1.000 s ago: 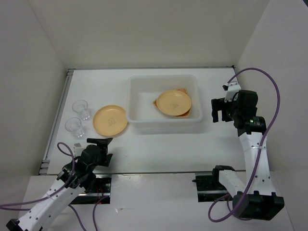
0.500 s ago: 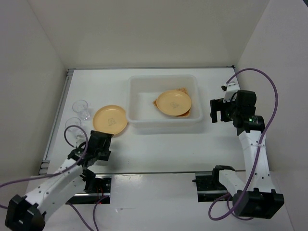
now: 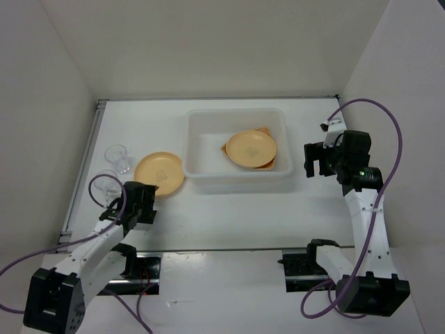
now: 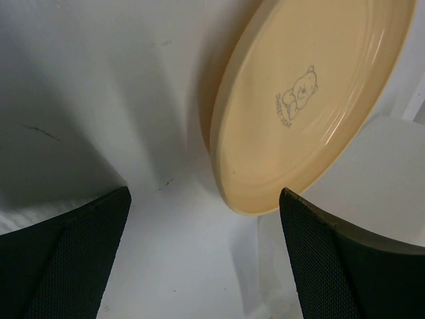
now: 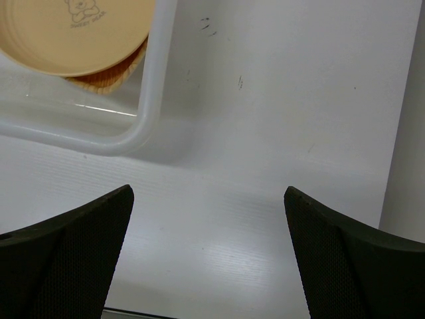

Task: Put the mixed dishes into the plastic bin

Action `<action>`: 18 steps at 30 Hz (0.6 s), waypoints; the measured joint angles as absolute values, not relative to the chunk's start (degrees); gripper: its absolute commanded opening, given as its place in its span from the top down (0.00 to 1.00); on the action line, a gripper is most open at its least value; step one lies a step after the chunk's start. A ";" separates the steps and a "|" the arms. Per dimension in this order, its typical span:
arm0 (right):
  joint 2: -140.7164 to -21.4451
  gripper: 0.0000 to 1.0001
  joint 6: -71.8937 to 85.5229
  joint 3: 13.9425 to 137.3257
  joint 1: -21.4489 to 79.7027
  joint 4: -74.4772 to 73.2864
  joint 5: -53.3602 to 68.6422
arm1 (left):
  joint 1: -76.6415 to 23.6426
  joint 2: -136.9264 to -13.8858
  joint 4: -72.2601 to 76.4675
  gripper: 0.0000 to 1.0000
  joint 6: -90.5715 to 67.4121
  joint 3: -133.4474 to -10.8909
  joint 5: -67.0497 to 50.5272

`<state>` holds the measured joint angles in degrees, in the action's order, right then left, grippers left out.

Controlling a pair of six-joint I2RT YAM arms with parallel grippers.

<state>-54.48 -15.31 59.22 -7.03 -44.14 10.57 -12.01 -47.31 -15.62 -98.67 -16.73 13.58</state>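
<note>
1. The left fingers are spread wide and hold nothing. The near rim of a round yellow-orange plastic plate just reaches between their tips.
2. That plate lies on the white surface, with two small clear glass cups to its left.
3. The right fingers are also spread and empty, outside a corner of the translucent white plastic bin.
4. In the bin, a second yellow-orange plate rests on a tan woven-textured plate.

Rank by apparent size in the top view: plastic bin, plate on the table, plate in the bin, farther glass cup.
1. plastic bin
2. plate on the table and plate in the bin: look alike, unranked
3. farther glass cup
</note>
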 measured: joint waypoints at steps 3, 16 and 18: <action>-54.48 0.02 -15.29 59.22 -7.05 -44.14 10.61 | -8.86 -54.85 -12.93 0.00 -95.44 -19.31 11.49; -54.48 0.02 -15.31 59.22 -7.64 -44.12 10.96 | -4.95 -73.28 -9.74 0.21 -86.94 -31.62 6.00; -54.48 0.02 -15.31 59.22 -7.66 -44.12 10.94 | -4.95 -73.30 -9.76 0.33 -87.07 -31.46 5.41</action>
